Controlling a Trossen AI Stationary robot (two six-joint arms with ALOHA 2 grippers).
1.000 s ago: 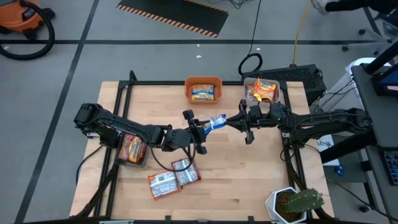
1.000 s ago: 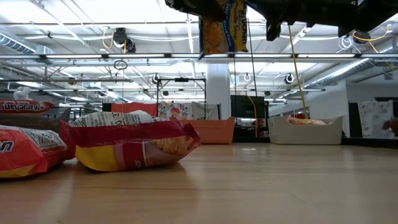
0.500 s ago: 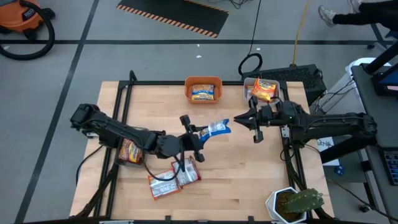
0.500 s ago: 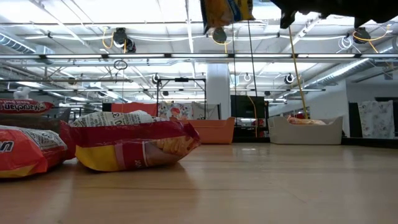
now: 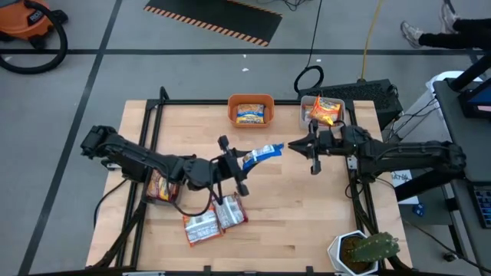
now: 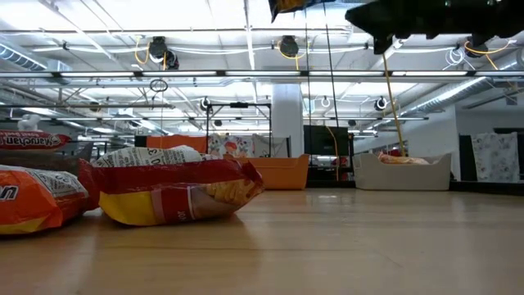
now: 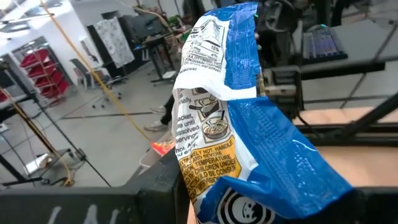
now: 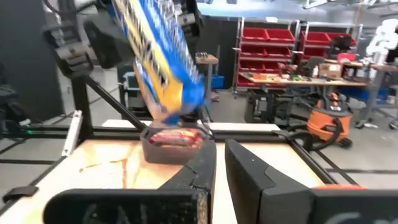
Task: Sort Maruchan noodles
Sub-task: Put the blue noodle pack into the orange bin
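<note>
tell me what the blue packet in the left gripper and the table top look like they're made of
Blue packet: thin glossy plastic film, judging by its crinkles, sheen and printed panel. Table top: pale wood with a matte finish, apparently butcher-block, since faint plank lines and grain show.

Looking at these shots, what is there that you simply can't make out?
- Blue-white packet held by the left tool: in the low view only its lower edge shows; the top edge cuts off the rest.
- Packet under the left arm: the high view shows a sliver, the arm hides the rest.
- Orange bin packet: label too small in the high view.
- Grey tub: the right wrist view's blur hides its contents' print.
- Right tool: holds nothing.
</note>
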